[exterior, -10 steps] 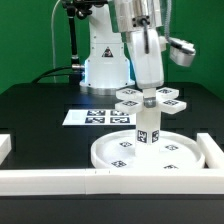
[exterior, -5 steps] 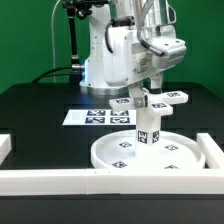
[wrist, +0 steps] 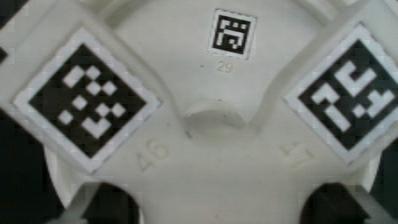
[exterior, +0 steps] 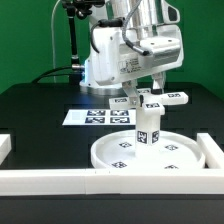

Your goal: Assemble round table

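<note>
Standing on a black table (exterior: 40, 120), the round table (exterior: 146, 150) faces green walls (exterior: 25, 40).

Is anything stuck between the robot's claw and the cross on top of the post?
Nothing visible is. The gripper sits right over the cross, which rests on the post standing on the disc. In the wrist view the cross fills the picture, with nothing in front of it.
</note>
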